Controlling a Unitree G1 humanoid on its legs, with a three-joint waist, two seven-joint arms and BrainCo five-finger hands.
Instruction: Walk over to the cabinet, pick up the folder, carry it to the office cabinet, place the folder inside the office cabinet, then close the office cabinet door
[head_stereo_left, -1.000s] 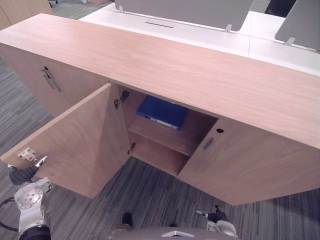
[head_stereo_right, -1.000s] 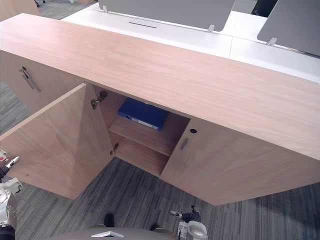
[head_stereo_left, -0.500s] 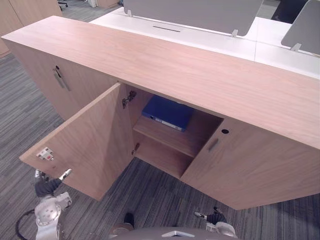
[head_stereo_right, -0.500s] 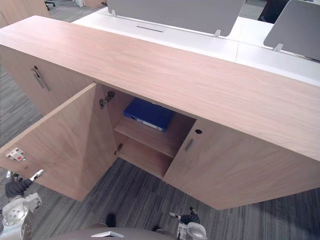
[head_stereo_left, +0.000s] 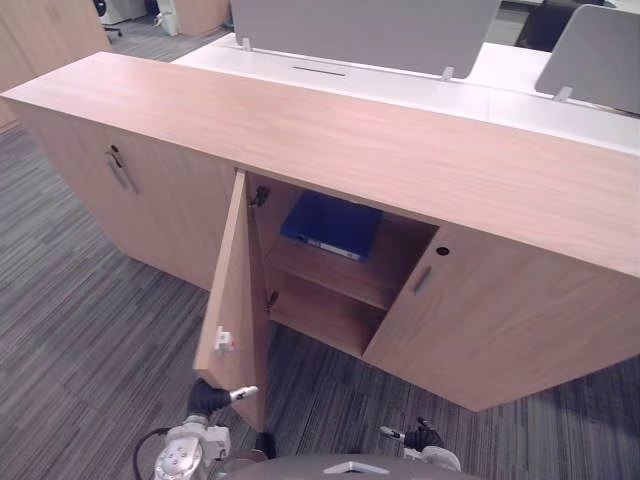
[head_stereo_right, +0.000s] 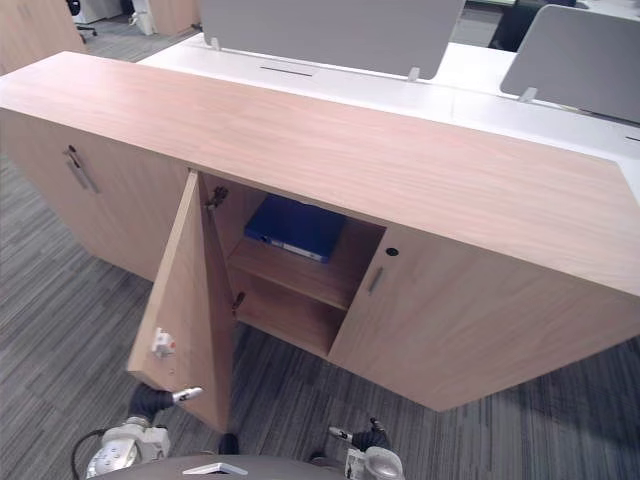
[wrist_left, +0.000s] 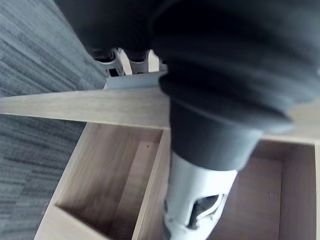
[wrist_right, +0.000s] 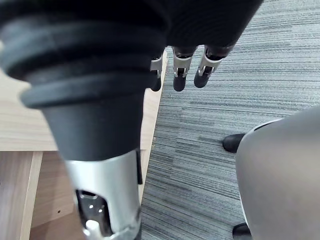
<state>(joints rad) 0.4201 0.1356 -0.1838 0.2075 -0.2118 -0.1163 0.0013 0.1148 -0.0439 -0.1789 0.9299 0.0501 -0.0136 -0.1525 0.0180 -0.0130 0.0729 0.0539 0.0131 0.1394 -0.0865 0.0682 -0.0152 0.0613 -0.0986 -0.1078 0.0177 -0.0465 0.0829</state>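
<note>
Left eye view | one blue folder flat on upper shelf inside long light-wood office cabinet | three doors: one open door, two shut | left hand by open door's top corner, grasp unreadable | right hand fingers straight, empty, over grey carpet

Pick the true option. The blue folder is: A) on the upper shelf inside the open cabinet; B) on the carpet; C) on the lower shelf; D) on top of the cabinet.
A: the blue folder lies flat on the upper shelf inside the cabinet, past the open door.
</note>
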